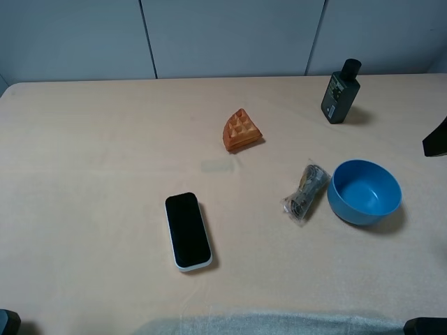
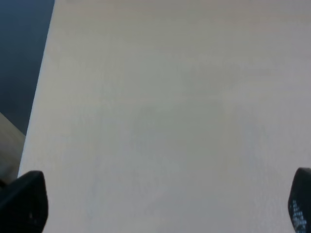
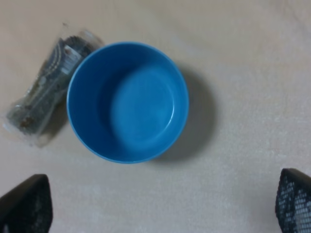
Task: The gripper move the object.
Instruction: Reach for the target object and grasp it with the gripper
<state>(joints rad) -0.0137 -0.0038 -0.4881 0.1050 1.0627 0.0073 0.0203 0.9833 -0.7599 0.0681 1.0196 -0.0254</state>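
Note:
The blue bowl (image 1: 364, 192) stands upright and empty on the beige table, right of centre. In the right wrist view the bowl (image 3: 127, 102) lies ahead of my right gripper (image 3: 160, 208), which is open wide and empty, its dark fingertips (image 3: 24, 204) apart from the bowl. A black part of the right arm (image 1: 436, 137) shows at the right edge of the exterior high view. My left gripper (image 2: 160, 206) is open and empty over bare table near its left edge; only its fingertips (image 2: 22, 201) show.
A clear packet with dark contents (image 1: 306, 192) lies just left of the bowl, also in the right wrist view (image 3: 43, 97). An orange waffle wedge (image 1: 242, 130), a black phone with white rim (image 1: 187, 231) and a dark bottle (image 1: 340, 92) are on the table.

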